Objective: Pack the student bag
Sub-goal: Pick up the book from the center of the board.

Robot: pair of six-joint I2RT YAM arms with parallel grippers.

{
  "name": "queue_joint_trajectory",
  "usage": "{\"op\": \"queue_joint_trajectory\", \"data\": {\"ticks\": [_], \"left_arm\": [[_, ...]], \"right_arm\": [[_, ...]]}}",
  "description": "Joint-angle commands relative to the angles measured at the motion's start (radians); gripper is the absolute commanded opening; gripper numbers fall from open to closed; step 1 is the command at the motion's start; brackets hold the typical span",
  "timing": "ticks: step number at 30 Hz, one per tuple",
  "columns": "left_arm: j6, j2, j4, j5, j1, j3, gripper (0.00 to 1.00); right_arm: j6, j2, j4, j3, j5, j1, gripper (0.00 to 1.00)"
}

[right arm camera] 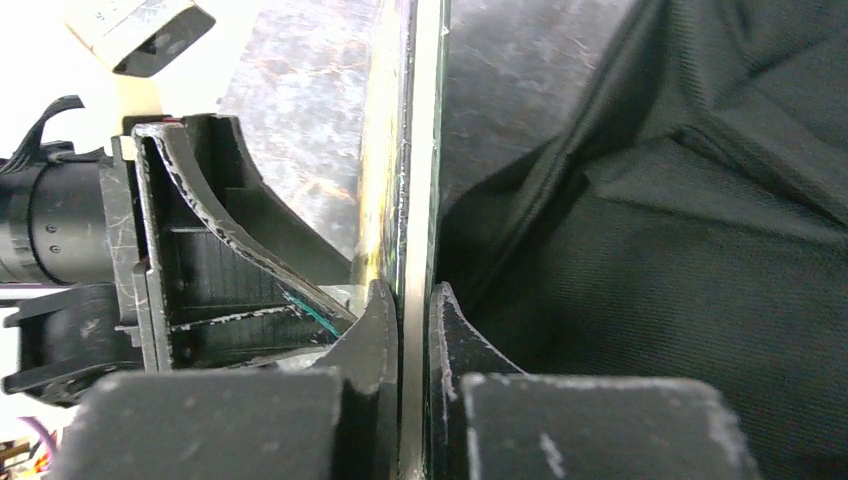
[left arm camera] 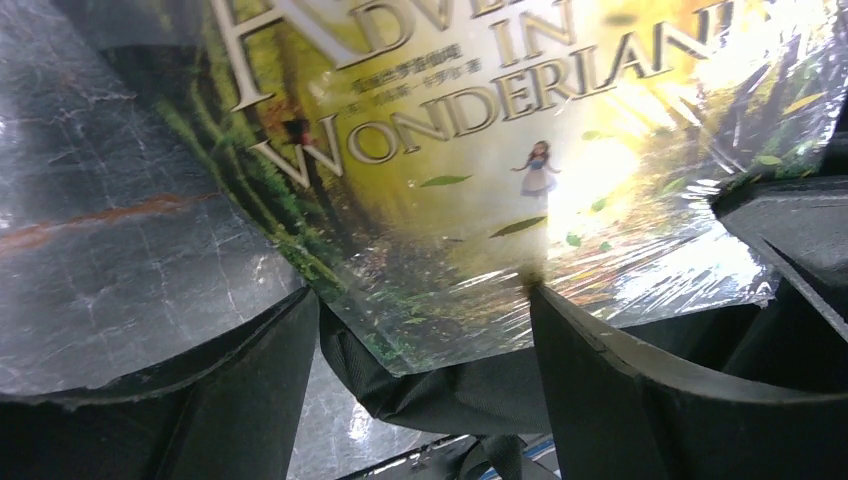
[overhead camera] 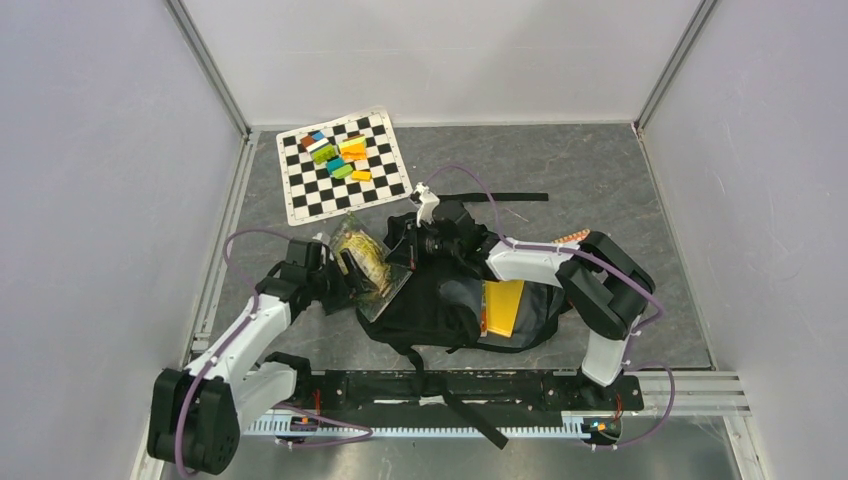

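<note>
Step, as I read it: get the plastic-wrapped picture book with the green-yellow forest cover (overhead camera: 368, 268) into the large black fabric student bag (overhead camera: 440, 310).

- The bag lies mid-tabletop (overhead camera: 600, 190), between the two arms and just beyond their bases. One strap trails toward the near rail.
- A flat yellow item (overhead camera: 500, 305) shows in the bag's right part.
- The book sits tilted at the bag's far-left edge.
- The right hand (right arm camera: 415, 300) is clamped on the book's thin edge, jaws nearly together, with bag fabric right beside it.
- The left hand (left arm camera: 420, 300) has its jaws wide apart at the book's lower corner. I can't tell whether either pad presses on it.

To do it well:
- The wrap looks slick and the pinch is narrow, so pivot slowly or the book may swing out.
- Support the free corner with the left hand, or use that hand to hold the opening wide.
- Lead in with one corner, clear of the straps and the yellow item.

Writing: the left wrist view shows a cropped cover title, "…DVE…", "IN", "WONDERLAN…". A small line of print under it is too fine to read. There is also a small girl in a blue dress.
</note>
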Motion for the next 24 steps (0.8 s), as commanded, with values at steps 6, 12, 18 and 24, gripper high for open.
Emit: {"op": "queue_joint_trajectory", "data": {"ticks": [6, 12, 18, 24], "left_arm": [[0.241, -0.233, -0.186, -0.101, -0.012, 0.288, 1.0], [0.437, -0.212, -0.331, -0.036, -0.015, 0.459, 0.99], [0.383, -0.186, -0.304, -0.054, -0.146, 0.509, 0.98], [0.241, -0.049, -0.289, -0.328, -0.335, 0.47, 1.0]], "right_arm": [[-0.008, -0.185, 0.055, 0.073, -0.053, 0.01, 0.0], [-0.15, -0.372, -0.122, 0.161, 0.147, -0.005, 0.0], [-0.373, -0.49, -0.446, 0.343, 0.43, -0.067, 0.0], [-0.518, -0.58, -0.67, 0.375, 0.576, -0.23, 0.0]]}}
